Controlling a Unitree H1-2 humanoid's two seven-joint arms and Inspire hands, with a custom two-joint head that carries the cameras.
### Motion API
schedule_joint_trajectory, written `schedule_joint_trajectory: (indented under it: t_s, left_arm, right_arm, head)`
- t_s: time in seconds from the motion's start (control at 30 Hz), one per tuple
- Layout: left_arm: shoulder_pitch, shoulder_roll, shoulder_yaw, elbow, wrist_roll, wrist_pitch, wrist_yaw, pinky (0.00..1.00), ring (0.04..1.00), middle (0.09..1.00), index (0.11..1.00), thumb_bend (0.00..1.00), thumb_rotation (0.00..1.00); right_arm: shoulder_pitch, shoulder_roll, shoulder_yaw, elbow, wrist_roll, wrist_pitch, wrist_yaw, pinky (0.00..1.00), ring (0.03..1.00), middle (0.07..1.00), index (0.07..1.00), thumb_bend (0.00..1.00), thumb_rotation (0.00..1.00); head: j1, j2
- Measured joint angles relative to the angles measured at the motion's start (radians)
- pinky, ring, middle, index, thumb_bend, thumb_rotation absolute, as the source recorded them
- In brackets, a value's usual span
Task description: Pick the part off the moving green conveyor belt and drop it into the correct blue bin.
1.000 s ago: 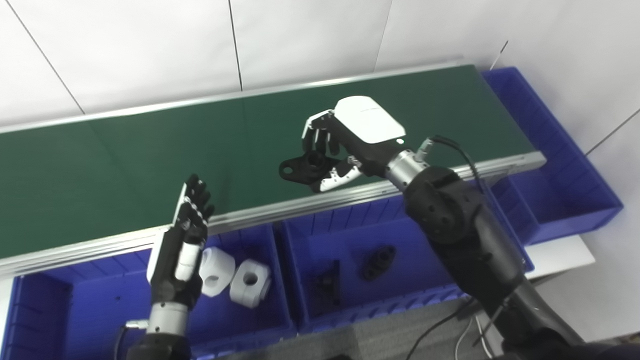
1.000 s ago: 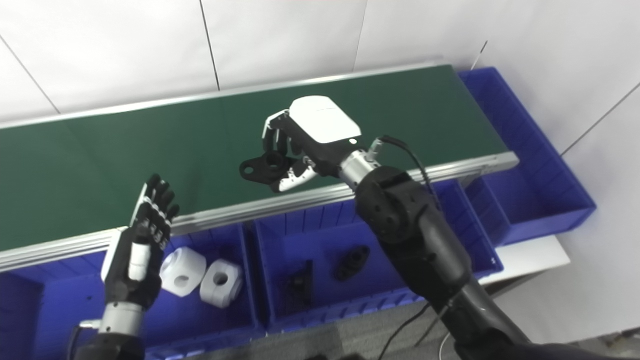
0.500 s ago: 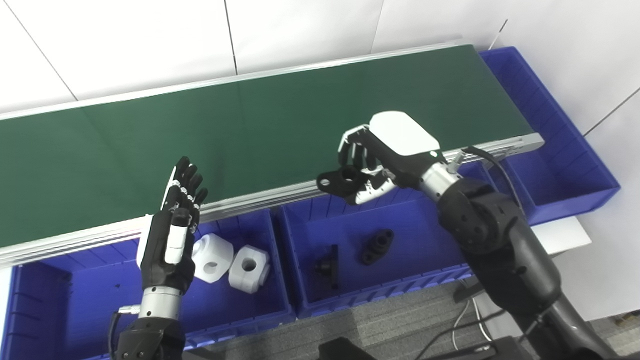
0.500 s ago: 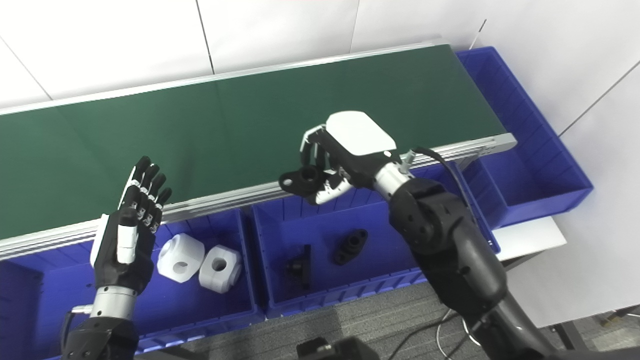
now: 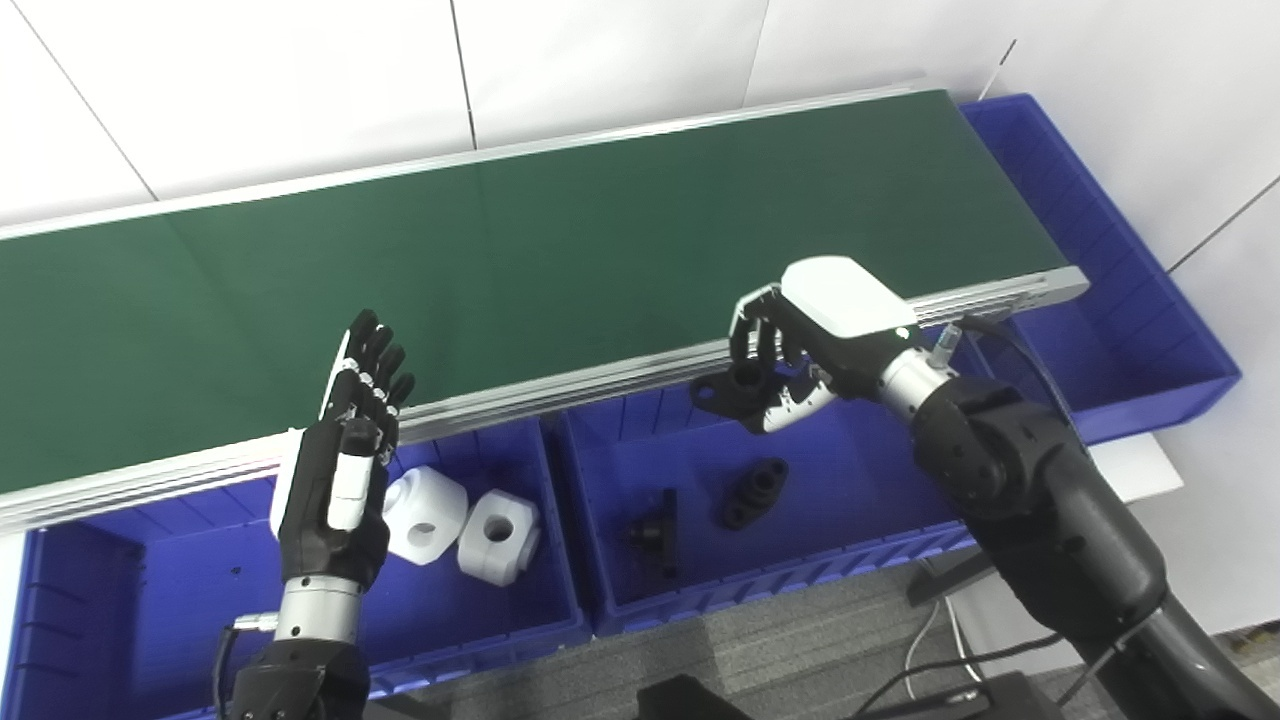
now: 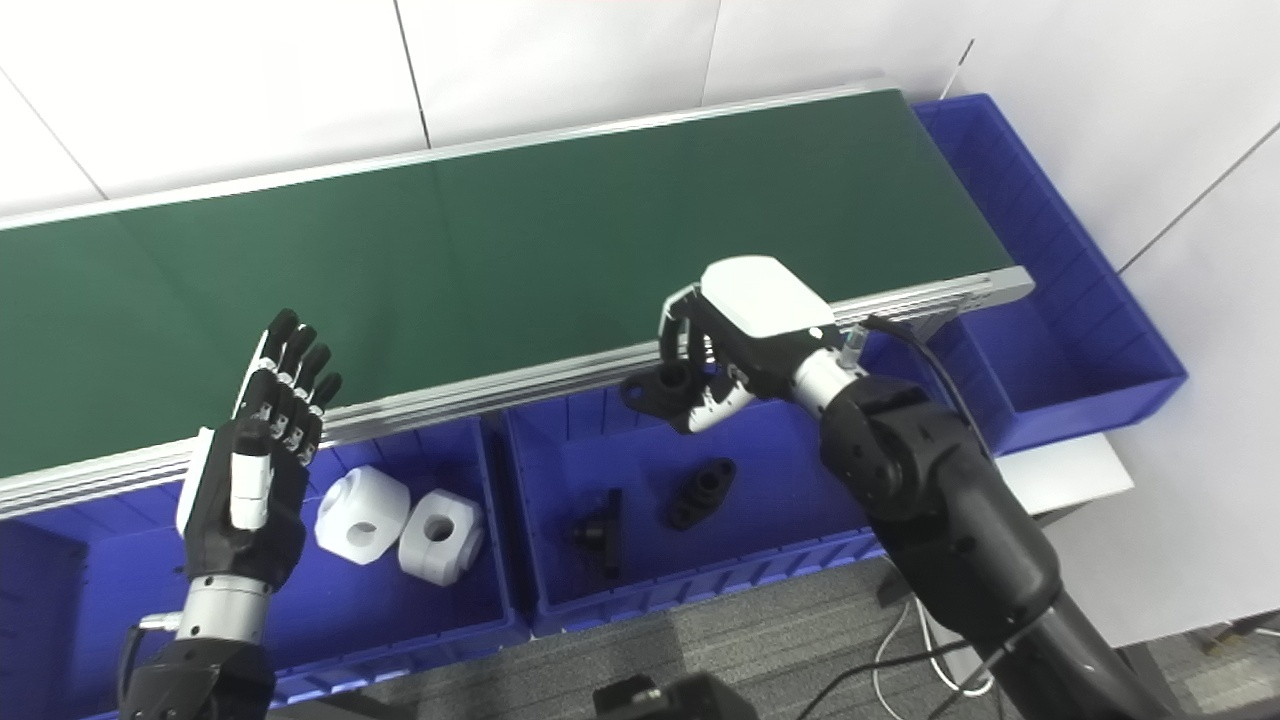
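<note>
Leftmost, the left hand (image 5: pixel 335 480) stands upright with its fingers (image 5: pixel 368 355) spread and straight, holding nothing, raised over the near rail of the green belt (image 5: pixel 520 240) and the left blue bin (image 5: pixel 150 600). Two white blocks (image 5: pixel 455 515), each with a round hole, lie side by side in that bin, just right of the hand. Next comes the middle blue bin (image 5: pixel 830 560), with two black parts on its floor: a narrow bracket (image 5: pixel 655 530) toward the left and a small flange piece with holes (image 5: pixel 755 492) near the middle. Above this bin's far wall, just off the belt's near rail, the right hand (image 5: pixel 815 345) grips a black part (image 5: pixel 730 388), a flat piece with a round hole, its fingers curled over the top and its thumb under it. The part hangs in the air over the back of the middle bin, clear of the belt and of the parts below. Farther right, a third blue bin (image 5: pixel 1150 340) runs along the end of the belt. Behind the belt is a white panelled wall (image 5: pixel 600 70).
</note>
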Motion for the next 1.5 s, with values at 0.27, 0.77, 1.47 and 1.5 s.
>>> schedule_joint_trajectory:
  t_s: [0.27, 0.77, 1.47, 1.5]
  left_arm:
    - [0.019, 0.004, 0.007, -0.017, -0.007, 0.006, -0.003, 0.95, 0.991, 0.989, 0.979, 0.89, 0.8]
    - [0.023, 0.014, 0.01, -0.023, -0.008, 0.006, -0.005, 0.98, 0.992, 0.987, 0.974, 0.9, 0.8]
    - [0.023, 0.01, 0.012, -0.023, -0.007, 0.011, -0.004, 0.98, 0.992, 0.984, 0.974, 0.91, 0.8]
    - [0.023, 0.011, 0.012, -0.023, -0.007, 0.011, -0.004, 0.98, 0.993, 0.985, 0.974, 0.91, 0.8]
  right_arm:
    - [0.007, 0.0, 0.013, 0.054, -0.047, 0.0, -0.014, 0.34, 0.401, 0.487, 0.523, 0.52, 0.0]
    - [0.007, -0.034, 0.105, 0.257, -0.202, -0.018, -0.08, 0.3, 0.412, 0.516, 0.505, 0.52, 0.0]
    - [-0.003, -0.026, 0.133, 0.297, -0.358, 0.017, 0.041, 0.45, 0.601, 0.721, 0.735, 0.95, 0.58]
    - [-0.002, -0.026, 0.132, 0.286, -0.354, 0.017, 0.043, 0.43, 0.58, 0.704, 0.716, 0.96, 0.58]
  head:
    - [0.005, 0.009]
    - [0.002, 0.011]
    - [0.012, 0.009]
    - [0.026, 0.008]
